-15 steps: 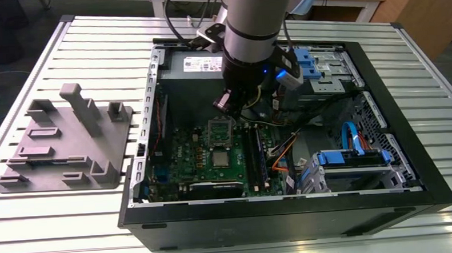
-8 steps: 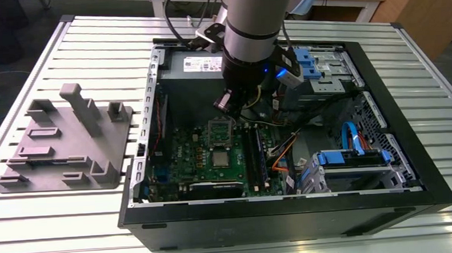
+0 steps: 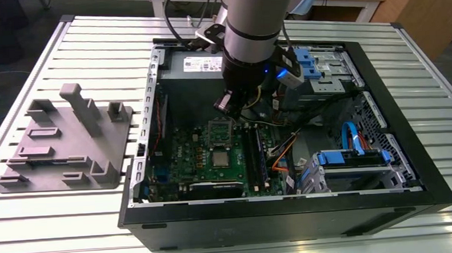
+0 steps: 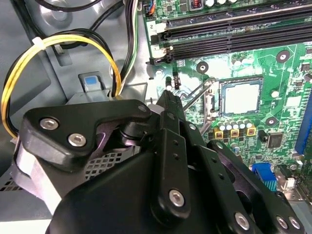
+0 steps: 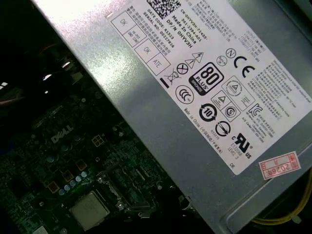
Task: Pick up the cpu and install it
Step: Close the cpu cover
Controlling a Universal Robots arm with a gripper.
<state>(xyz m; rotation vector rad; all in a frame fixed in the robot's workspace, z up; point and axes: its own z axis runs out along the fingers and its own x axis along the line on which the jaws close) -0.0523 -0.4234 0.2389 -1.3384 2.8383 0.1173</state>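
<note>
an open computer case point(image 3: 290, 206) lies on its side on a slatted metal surface point(image 3: 63, 225), and a robot arm reaches down into it. inside, a green motherboard point(image 3: 189, 156) is seen, and on it a hinged metal frame point(image 3: 220, 128) is swung open.

the cpu point(image 3: 222, 158), a small silver square, lies flat on the motherboard just beside that frame, apparently seated in its socket. in the second wrist view the cpu point(image 4: 242, 97) is seen bare and uncovered.

the hand point(image 3: 229, 108) hangs just above the frame, on the side away from the cpu, and touches neither. in the second wrist view the hand point(image 4: 168, 97) appears drawn together, with nothing held.

some risks can be judged. a thin wire lever point(image 4: 195, 95) sticks up beside the frame, close to the hand, and could be caught or bent. yellow cables point(image 4: 58, 41) loop near the hand and could be snagged. if the cpu is not square in its seat, pressure on it could damage the contacts beneath.

beyond the frame, away from the cpu, a grey power supply point(image 5: 141, 117) is seen in the first wrist view. it carries a white label point(image 5: 214, 73) crowded with small print, a square code and round approval marks. a small red-bordered sticker point(image 5: 279, 165) is stuck near the label.
</note>
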